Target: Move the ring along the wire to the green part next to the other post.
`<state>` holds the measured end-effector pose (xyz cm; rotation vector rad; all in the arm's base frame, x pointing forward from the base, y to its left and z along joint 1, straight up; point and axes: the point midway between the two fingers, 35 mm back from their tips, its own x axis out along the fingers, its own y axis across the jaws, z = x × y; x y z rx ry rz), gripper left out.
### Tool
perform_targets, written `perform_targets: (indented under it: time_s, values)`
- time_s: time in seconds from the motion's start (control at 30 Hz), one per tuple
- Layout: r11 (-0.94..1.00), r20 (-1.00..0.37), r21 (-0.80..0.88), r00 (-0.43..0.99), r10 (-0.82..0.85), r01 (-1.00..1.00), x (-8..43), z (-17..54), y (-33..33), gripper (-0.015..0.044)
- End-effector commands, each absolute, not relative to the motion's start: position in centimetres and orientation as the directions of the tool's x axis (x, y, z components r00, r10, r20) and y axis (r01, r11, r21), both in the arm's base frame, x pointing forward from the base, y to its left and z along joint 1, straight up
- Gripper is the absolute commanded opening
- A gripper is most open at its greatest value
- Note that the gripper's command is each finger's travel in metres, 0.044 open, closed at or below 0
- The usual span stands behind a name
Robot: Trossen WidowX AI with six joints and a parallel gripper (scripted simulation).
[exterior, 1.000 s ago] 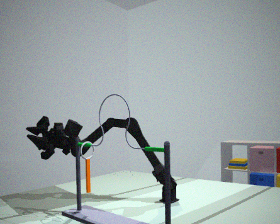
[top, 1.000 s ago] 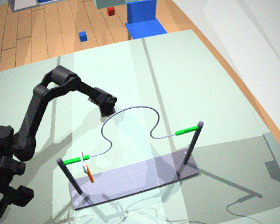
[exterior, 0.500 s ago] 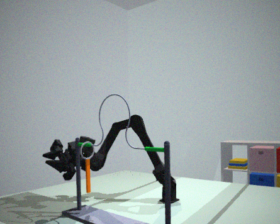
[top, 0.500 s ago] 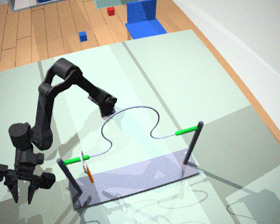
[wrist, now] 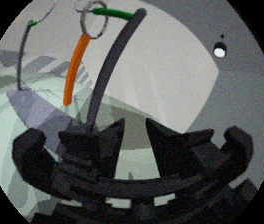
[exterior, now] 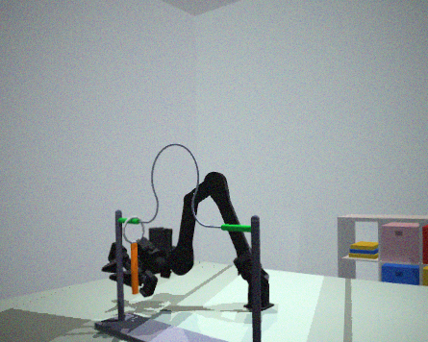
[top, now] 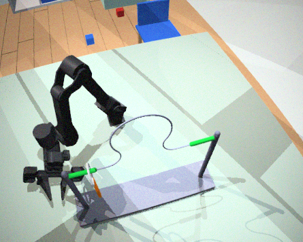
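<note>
The ring (top: pixel 88 166) (exterior: pixel 124 231) (wrist: pixel 82 20) hangs around the green part (top: pixel 76 174) (wrist: pixel 114 13) by the near-left post (top: pixel 76 192) (exterior: pixel 120 269) (wrist: pixel 105 75). Its orange handle (top: pixel 97 188) (exterior: pixel 135 269) (wrist: pixel 75 72) points down. My gripper (top: pixel 56 200) (exterior: pixel 107 273) (wrist: pixel 135 120) is partly open and empty, left of that post in the top view. In the wrist view the handle is up and left of the fingers, with the post between. The grey wire (top: pixel 153 115) (exterior: pixel 175 144) arches to the other green part (top: pixel 202 141) (exterior: pixel 236 228) at the other post (top: pixel 209 154) (exterior: pixel 256 288).
The posts stand on a lilac base plate (top: pixel 153 190) (wrist: pixel 33 112). The post beside the ring stands very close to the gripper's left finger in the wrist view; whether they touch cannot be told. The upper arm (top: pixel 62 112) is behind the wire in the exterior view.
</note>
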<state>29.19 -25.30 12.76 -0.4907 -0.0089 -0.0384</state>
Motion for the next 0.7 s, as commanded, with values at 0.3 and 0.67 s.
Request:
perform_targets:
  time_s: [0.3, 0.67]
  values:
    - [0.968, -0.082, -0.250, 0.997, 0.003, -0.023, 23.1, 8.1, -16.5, 0.0160]
    - [0.984, -0.103, -0.167, 0.994, 0.039, -0.055, 21.2, 7.3, -13.0, 0.0160]
